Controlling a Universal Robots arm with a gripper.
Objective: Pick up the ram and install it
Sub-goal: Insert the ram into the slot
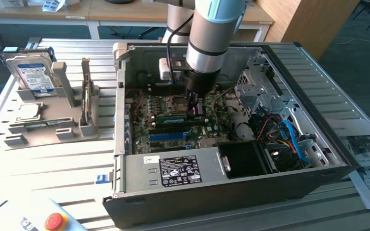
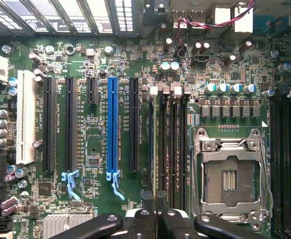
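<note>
Table (image 1: 44, 166): slatted metal top, with everything else sitting on it.
Computer case (image 1: 249, 190): black, lying on its side with the open face up, in the middle of the table.
Arm (image 1: 211, 33): comes straight down from above into the case.
Motherboard (image 2: 95, 69): green, flat on the case floor, with rows of black slots, one blue slot and a metal-framed processor socket (image 2: 230, 172).
Power supply (image 1: 172, 171): grey box against the near wall of the case.
Hard drive (image 1: 34, 72): upright in a grey rack (image 1: 69, 130) on the exterior view's left, outside the case. A small square processor chip (image 1: 29, 111) lies just in front of it.
Gripper (image 1: 194, 110) (image 2: 155, 221): low over the memory slots, jaws pinched together on the ram.
Ram (image 1: 172, 117) (image 2: 154, 149): on edge in that grip, lined up along the memory slots just beside the socket. Whether it is seated I cannot tell.
</note>
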